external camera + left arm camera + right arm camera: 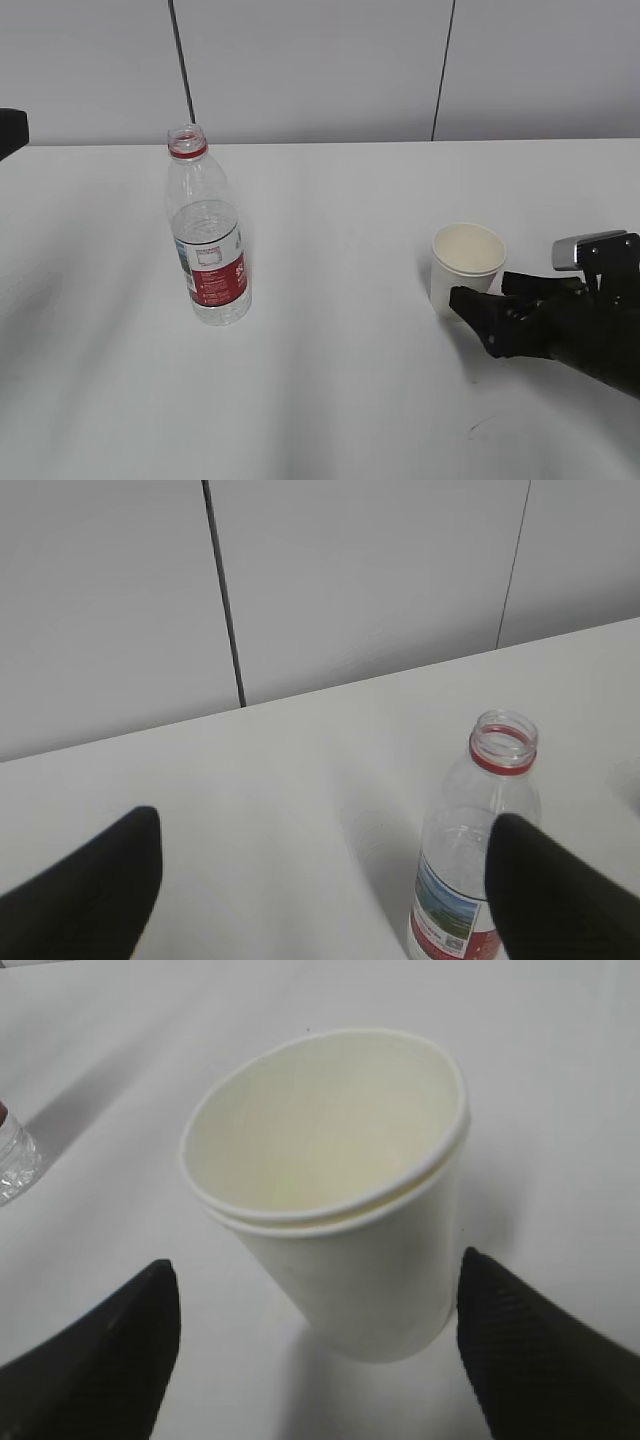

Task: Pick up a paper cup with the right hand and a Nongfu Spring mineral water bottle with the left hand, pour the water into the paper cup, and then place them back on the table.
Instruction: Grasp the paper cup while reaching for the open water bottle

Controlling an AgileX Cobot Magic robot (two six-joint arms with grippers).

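Note:
The clear ribbed water bottle (207,235) stands upright and uncapped on the white table (330,380), left of centre, with a red neck ring and red-and-white label. It shows in the left wrist view (470,860), just ahead of the right finger of my open left gripper (325,880). In the exterior view only a bit of the left arm (10,128) shows at the left edge. The white paper cup (466,267) stands upright at the right. My right gripper (490,300) is open right beside it; in the right wrist view the cup (335,1190) stands between and just beyond the fingers, untouched.
A grey panelled wall (320,60) runs behind the table's far edge. A small dark mark (485,425) lies on the tabletop near the front right. The bottle's base shows at the left edge of the right wrist view (15,1160).

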